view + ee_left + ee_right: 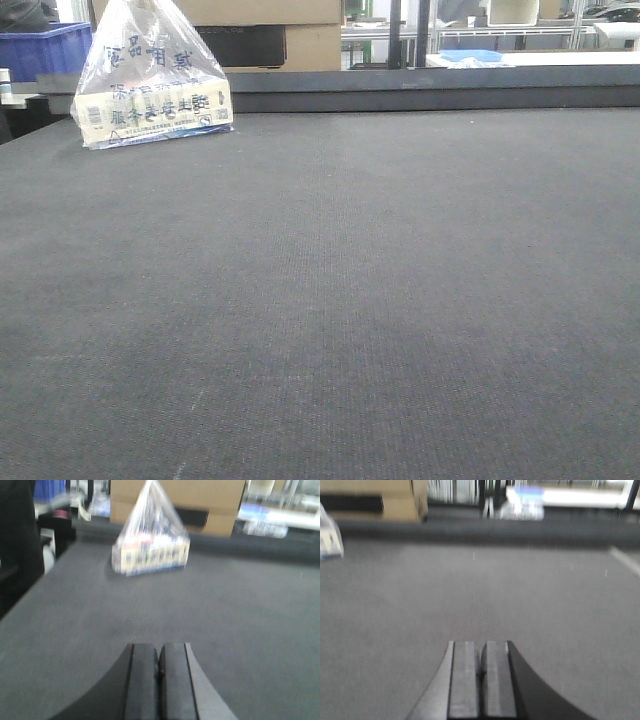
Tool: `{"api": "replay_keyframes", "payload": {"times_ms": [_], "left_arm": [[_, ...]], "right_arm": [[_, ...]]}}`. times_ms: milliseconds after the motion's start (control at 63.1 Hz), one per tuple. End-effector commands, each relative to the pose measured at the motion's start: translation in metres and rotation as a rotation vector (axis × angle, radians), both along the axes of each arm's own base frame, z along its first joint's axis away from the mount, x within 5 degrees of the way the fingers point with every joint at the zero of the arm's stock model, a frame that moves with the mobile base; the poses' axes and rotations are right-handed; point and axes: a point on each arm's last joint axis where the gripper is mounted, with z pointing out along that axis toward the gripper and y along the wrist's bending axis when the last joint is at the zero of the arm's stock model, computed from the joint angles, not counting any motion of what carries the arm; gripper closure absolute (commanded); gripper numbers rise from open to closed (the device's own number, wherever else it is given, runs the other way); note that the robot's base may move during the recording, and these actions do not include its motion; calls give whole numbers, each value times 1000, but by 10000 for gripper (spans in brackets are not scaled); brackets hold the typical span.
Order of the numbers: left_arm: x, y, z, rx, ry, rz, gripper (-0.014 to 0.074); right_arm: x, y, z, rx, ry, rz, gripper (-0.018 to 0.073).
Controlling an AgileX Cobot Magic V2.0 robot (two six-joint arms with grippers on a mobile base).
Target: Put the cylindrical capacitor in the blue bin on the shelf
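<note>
Sadly, no capacitor seen. Probably tiny, light, hard, rolly; pinch round its middle. Left gripper (pixel 159 655), right gripper (pixel 481 652) closed, empty.

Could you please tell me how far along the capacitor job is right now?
Nothing looks done yet. In hand: nothing; the left gripper and right gripper are both shut and empty over the grey table top. No capacitor is in view, only a clear bag holding a box at the far left. Finding, gripping and carrying the capacitor to the bin all remain.
</note>
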Motion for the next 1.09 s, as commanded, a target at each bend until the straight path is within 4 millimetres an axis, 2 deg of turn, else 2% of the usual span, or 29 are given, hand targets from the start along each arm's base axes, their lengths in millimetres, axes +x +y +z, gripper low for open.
{"api": "replay_keyframes", "payload": {"times_ms": [0,95,174,269,428,523,682,935,1078], "left_arm": [[17,0,12,-6,140,0,708],[40,0,26,-8,327,10,708],[62,1,30,-8,504,19,708],[86,1,37,-9,640,27,708],[129,1,42,-7,727,29,708],[147,1,39,0,761,32,708],[163,1,30,1,798,31,708],[168,1,27,1,803,30,708],[168,1,27,1,797,30,708]], "right_arm": [[16,1,6,-12,136,5,722],[40,2,8,-18,283,10,722],[58,3,8,-24,421,18,722],[80,4,8,-29,575,26,722],[115,6,-5,-35,772,33,722],[125,8,-13,-8,826,42,722],[135,16,-25,94,908,70,721],[157,17,-35,22,973,7,721],[169,15,-50,-8,1018,-2,721]]}}
